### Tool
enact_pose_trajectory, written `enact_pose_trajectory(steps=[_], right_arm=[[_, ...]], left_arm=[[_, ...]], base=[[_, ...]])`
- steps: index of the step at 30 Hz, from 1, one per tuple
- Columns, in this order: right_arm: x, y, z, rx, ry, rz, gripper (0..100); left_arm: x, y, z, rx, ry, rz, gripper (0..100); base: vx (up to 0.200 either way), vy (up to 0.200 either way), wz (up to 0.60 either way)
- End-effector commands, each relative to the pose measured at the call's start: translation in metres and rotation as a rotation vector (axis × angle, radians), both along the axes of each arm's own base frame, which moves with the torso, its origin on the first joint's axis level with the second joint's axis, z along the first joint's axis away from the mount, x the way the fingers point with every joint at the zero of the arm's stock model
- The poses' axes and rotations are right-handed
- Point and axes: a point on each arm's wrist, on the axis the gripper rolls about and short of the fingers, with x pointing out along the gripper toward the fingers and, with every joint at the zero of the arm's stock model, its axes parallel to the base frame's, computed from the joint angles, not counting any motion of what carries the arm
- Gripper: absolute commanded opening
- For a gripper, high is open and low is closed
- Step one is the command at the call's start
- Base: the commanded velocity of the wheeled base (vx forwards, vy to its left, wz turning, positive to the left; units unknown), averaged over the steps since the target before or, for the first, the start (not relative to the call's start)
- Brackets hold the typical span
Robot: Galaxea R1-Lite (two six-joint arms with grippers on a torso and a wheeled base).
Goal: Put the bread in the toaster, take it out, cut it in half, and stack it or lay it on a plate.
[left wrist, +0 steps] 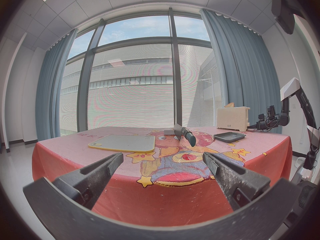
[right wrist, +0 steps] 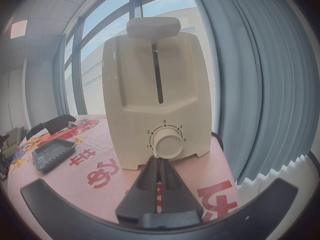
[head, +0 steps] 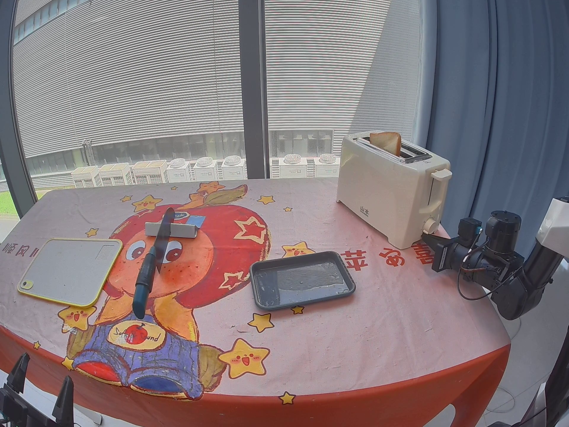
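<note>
From the head view we've got the bread (head: 386, 142) standing upright in the toaster (head: 392, 188), its top poking out of the slot, far right on the cartoon tablecloth (head: 355, 339). The right gripper (head: 428, 242) sits low at the toaster's near end, just by the dial (head: 431, 226). Mid-table lies the dark tray (head: 302, 280), nothing on it. Over to the left, the blue-handled knife (head: 151, 262) lies with its blade propped across a small grey rest (head: 172, 229), and beside it is the pale cutting board (head: 71, 271). The left gripper (head: 45, 370) hangs off the table's near left corner.

Now the left wrist view: we see both of that gripper's fingers (left wrist: 100, 174) spread wide, nothing between them, hanging short of the table's near edge. The board, knife, tray and toaster line up beyond.

On to the right wrist view, and we're right up against the toaster's end face. The lever (right wrist: 153, 27) sits at the top of its slot. The right gripper's fingers are pressed flat together, gripping nothing, tips just under the dial; we can't tell whether they touch it.
</note>
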Motion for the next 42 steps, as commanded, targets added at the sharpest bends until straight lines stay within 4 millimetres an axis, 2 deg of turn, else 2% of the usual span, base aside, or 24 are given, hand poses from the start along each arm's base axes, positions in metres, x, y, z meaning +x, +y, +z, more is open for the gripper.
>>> enact_pose_trajectory(steps=[1,10,24,32,36,41,42], right_arm=[[-0.001,0.0,0.004,0.001,-0.012,0.001,0],[-0.003,0.0,0.009,0.003,-0.027,0.001,0],[-0.008,0.004,0.001,-0.003,0.012,0.013,0],[-0.011,0.003,0.006,-0.002,-0.001,0.011,0],[-0.023,0.002,0.023,0.003,-0.043,0.014,0],[-0.041,0.005,0.055,0.013,-0.126,0.031,0],[-0.041,0.005,0.055,0.013,-0.126,0.031,0]], left_arm=[[0.001,0.0,-0.004,0.0,0.015,-0.001,100],[0.001,0.0,-0.004,0.0,0.015,0.002,100],[0.001,0.0,-0.004,0.0,0.015,0.001,100],[0.001,0.0,-0.004,0.0,0.017,0.001,100],[0.001,0.0,-0.004,0.0,0.015,0.001,100],[0.001,0.0,-0.004,0.0,0.015,0.001,100],[0.001,0.0,-0.004,0.0,0.015,0.001,100]], base=[[0.0,0.0,0.0],[0.0,0.0,0.0],[0.0,0.0,0.0],[0.0,0.0,0.0],[0.0,0.0,0.0],[0.0,0.0,0.0],[0.0,0.0,0.0]])
